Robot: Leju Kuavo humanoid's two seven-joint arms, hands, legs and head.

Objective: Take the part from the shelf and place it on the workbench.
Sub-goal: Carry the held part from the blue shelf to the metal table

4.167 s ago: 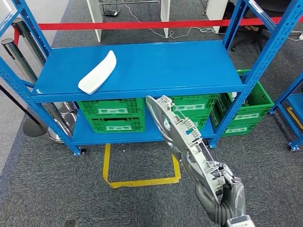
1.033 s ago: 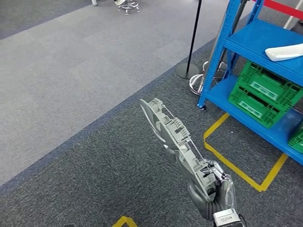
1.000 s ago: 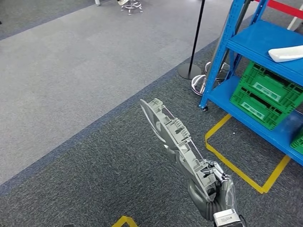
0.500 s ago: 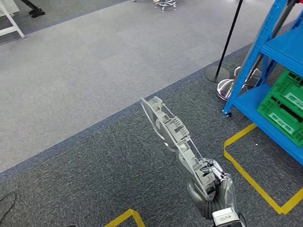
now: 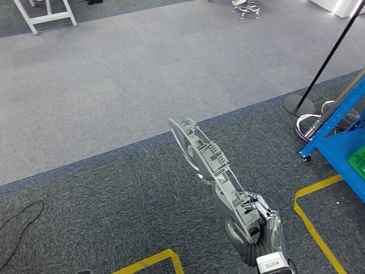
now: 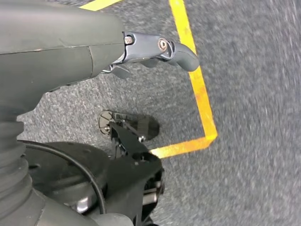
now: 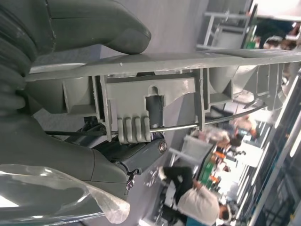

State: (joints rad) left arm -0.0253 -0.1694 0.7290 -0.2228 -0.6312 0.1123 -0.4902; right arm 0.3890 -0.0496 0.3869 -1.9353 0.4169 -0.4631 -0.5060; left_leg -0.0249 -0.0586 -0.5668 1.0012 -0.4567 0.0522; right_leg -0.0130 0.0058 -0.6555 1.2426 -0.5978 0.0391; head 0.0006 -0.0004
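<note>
Part: the long grey moulded part (image 5: 209, 162) is off the shelf and in the air over the carpet, slanting up and away from the robot's right hand (image 5: 261, 233).
Right hand: its fingers (image 5: 267, 216) are wrapped round the near end of the part; the right wrist view shows the thumb (image 7: 99, 26) lying against the smooth outer side.
Left hand: hanging low over the floor, fingers (image 6: 163, 48) extended with nothing in them.
Handling: looks like stiff, light plastic, ribbed and thin-walled; held by one end, so it probably levers on the grip and could twist.
Better hold: nearer the middle ribs, I'd judge.
Containers: a corner of a green crate (image 5: 357, 161) sits on the blue shelf (image 5: 340, 149); its contents are out of sight.
</note>
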